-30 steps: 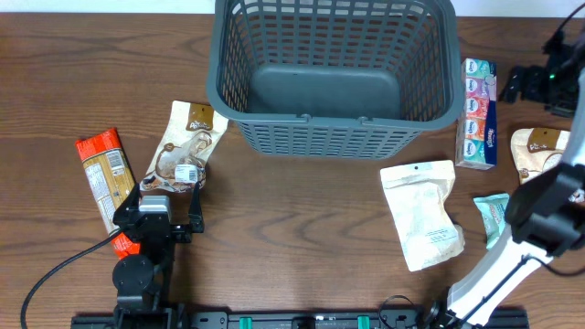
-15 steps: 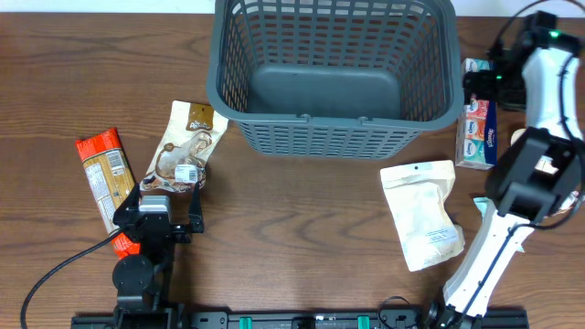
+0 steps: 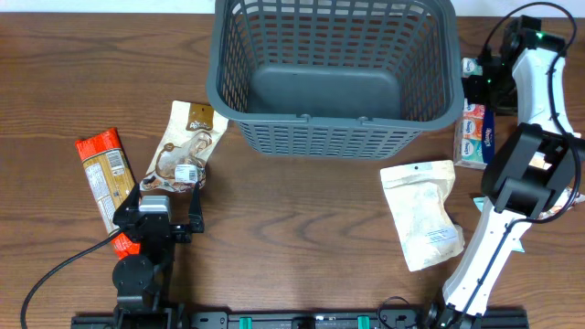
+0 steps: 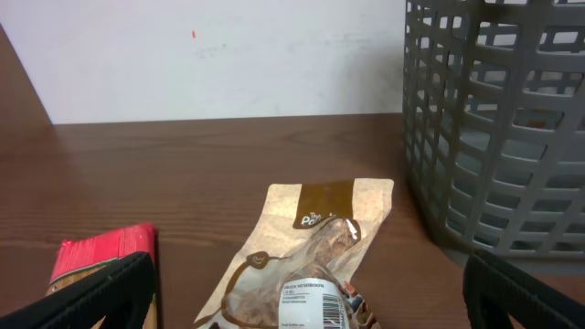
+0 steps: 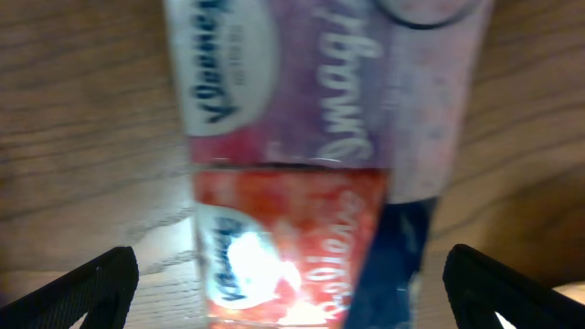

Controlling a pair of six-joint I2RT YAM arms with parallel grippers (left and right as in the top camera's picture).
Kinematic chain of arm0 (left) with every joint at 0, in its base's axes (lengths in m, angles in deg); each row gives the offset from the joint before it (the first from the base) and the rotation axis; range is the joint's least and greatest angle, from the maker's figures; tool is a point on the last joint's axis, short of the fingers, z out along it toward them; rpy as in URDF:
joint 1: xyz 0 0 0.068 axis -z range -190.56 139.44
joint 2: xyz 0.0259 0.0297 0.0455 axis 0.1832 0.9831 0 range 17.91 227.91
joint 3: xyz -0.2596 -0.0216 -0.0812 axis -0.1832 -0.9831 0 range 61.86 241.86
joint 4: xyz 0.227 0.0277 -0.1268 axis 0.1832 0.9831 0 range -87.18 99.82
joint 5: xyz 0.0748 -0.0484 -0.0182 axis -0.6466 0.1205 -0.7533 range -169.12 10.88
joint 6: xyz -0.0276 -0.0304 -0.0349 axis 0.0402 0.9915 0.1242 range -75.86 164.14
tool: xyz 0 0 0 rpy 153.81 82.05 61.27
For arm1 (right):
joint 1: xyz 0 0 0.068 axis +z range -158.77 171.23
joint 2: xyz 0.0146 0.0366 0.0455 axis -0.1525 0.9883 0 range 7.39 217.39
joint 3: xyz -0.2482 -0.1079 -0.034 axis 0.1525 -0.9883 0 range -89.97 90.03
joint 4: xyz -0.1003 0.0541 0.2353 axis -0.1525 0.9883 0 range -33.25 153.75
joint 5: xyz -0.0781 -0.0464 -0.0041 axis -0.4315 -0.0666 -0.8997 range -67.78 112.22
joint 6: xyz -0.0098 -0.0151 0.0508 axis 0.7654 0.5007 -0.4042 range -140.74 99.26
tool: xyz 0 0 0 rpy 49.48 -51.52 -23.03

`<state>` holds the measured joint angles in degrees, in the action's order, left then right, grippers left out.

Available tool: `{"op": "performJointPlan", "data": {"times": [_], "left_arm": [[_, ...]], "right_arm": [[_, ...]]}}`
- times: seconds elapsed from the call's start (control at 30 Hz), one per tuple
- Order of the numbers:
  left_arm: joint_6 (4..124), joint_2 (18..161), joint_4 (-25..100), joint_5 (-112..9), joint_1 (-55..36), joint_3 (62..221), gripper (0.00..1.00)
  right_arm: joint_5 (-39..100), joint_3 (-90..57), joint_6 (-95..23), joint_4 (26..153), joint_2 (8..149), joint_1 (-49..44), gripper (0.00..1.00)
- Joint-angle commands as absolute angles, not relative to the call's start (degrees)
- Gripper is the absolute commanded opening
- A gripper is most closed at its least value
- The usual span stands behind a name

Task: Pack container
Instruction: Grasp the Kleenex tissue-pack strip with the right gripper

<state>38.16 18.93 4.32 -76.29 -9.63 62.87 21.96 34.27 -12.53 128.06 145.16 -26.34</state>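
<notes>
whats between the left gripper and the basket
A brown snack pouch with a clear window lies flat between the open left gripper and the grey basket. It shows in both the overhead and the left wrist views.

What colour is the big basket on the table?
The basket is dark grey, seen best in the overhead view.

A white pouch lies flat on the brown wooden table. Just to its right and a bit farther back is a long pack of tissues with purple, red and blue parts. Far to the left of the white pouch lies a see-through snack bag with a brown top. Even farther left lies a red packet, a little slanted.
</notes>
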Motion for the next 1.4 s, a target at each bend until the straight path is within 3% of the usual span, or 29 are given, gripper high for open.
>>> {"op": "performJointPlan", "data": {"times": [0.0,1.13,1.2,1.37], "left_arm": [[38.45,18.89,6.63,-76.62,-9.5,62.09,0.99],[38.45,18.89,6.61,-76.62,-9.5,62.09,0.99],[38.45,18.89,6.61,-76.62,-9.5,62.09,0.99],[38.45,18.89,6.63,-76.62,-9.5,62.09,0.99]], "right_arm": [[21.13,35.61,-11.9,127.84,146.26,-27.63,0.99],[23.12,24.26,-11.9,120.52,146.3,-27.87,0.99],[23.12,23.96,-11.9,120.39,146.3,-27.87,0.94],[23.14,23.96,-12.12,120.71,146.3,-27.84,0.5]]}}
